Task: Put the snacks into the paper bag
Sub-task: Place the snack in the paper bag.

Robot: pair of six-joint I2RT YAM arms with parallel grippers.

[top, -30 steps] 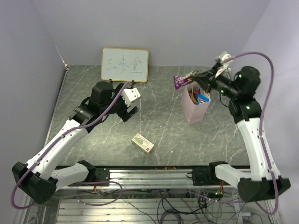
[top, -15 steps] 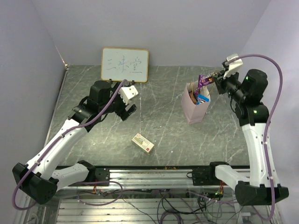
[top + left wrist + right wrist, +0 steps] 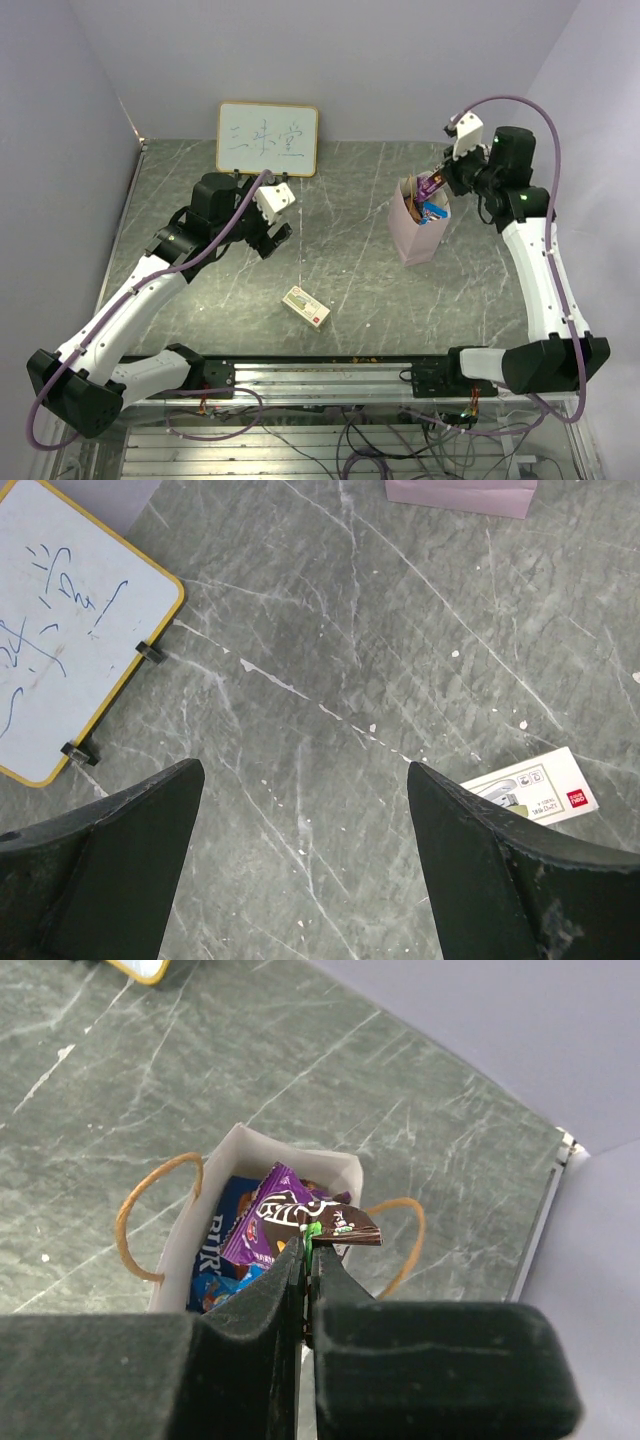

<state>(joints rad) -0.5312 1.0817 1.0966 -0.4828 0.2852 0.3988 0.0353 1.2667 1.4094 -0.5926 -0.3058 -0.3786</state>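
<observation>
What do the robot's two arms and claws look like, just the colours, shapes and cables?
The left arm and right arm both have glossy white links between bulky black joints, on black bases. A thin purple cable loops loosely alongside each arm. Each wrist carries a small white camera block. The left claw and right claw each have two broad, matte black, wedge-shaped fingers.

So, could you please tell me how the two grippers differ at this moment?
The left gripper is open and empty; the right gripper is shut on the purple snack. The left hangs away from the paper bag; the right is over its mouth. Both have dark fingers.
</observation>
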